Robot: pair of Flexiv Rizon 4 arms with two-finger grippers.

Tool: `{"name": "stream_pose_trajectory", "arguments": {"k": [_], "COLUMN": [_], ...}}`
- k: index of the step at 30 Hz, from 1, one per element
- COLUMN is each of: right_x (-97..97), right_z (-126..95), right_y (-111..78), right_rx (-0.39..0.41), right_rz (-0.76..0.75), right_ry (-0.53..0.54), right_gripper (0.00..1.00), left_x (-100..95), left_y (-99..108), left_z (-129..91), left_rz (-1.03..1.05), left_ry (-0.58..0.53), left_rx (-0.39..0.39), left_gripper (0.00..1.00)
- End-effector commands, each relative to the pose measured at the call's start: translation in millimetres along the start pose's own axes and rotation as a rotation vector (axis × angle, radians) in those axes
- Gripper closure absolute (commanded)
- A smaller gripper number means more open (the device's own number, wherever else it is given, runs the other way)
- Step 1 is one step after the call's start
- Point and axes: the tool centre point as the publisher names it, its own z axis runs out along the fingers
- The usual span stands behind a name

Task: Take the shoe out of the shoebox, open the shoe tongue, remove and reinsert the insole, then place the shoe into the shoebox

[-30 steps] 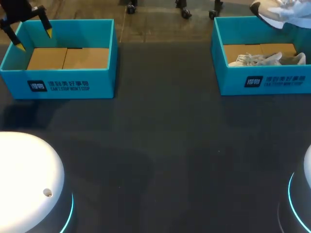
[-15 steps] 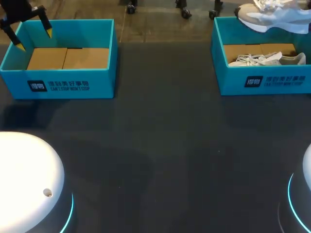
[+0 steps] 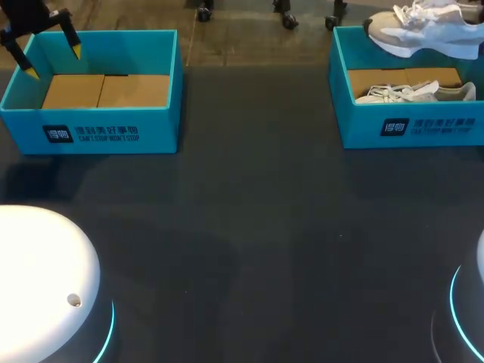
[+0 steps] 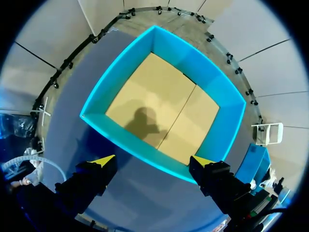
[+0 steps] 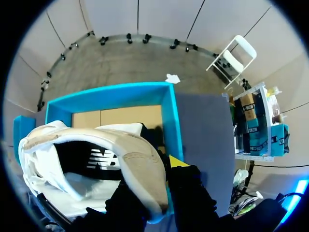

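Table [image 3: 249,227]: dark and flat. It carries the right box at its far edge on the right arm's side.

Right box [image 3: 408,125]: a turquoise shoebox with no lid, its walls upright and its floor brown cardboard. The right wrist view shows it again [image 5: 171,116], below the gripper.

Left box [image 3: 98,91]: the same turquoise kind, well apart from the right box and level with it along the far edge. It has a brown cardboard floor made of 2 panels. In the left wrist view [image 4: 120,82] a shadow lies on that floor.

Lifted shoe [image 3: 427,30]: a pale grey and white trainer in the air above the far wall of the right box, touching nothing in it. The sole faces down and the toe points toward the left box. In the right wrist view [image 5: 96,150] its dark opening faces the camera.

Second shoe [image 3: 412,92]: white, with loose laces, lying on the floor of the right box below the lifted shoe.

Left gripper [image 3: 41,41]: well apart from the right box, above the far outer corner of the left box. Its own view [image 4: 153,162] shows the 2 yellow tips spread wide with nothing between them.

Right gripper [image 5: 157,166]: above the right box, fingers pinching the heel rim of the lifted shoe. 1 yellow tip shows beside the rim.
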Motion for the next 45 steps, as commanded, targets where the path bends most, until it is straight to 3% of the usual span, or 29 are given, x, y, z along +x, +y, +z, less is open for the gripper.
{"name": "stream_pose_trajectory", "arguments": {"k": [1,7,28,45], "right_x": [4.3,3.5,13.7,0.2], "right_z": [14,34,74,87], "right_y": [0.8,11.1,36.7,18.5], "right_rx": [-0.049,-0.058,-0.020,0.019], "right_rz": [0.006,0.021,0.086,0.127], "right_ry": [-0.020,-0.029,-0.119,-0.121], "right_gripper": [1.00,1.00,1.00,1.00], "left_x": [-0.5,-0.5,-0.5,-0.5], "left_y": [1,1,1,1], "left_z": [0,0,0,0], "left_rz": [-0.001,-0.001,-0.001,-0.001], "left_ry": [0.000,0.000,0.000,0.000], "left_rx": [0.003,0.003,0.003,0.003], "left_gripper": [0.00,0.00,0.00,0.00]}}
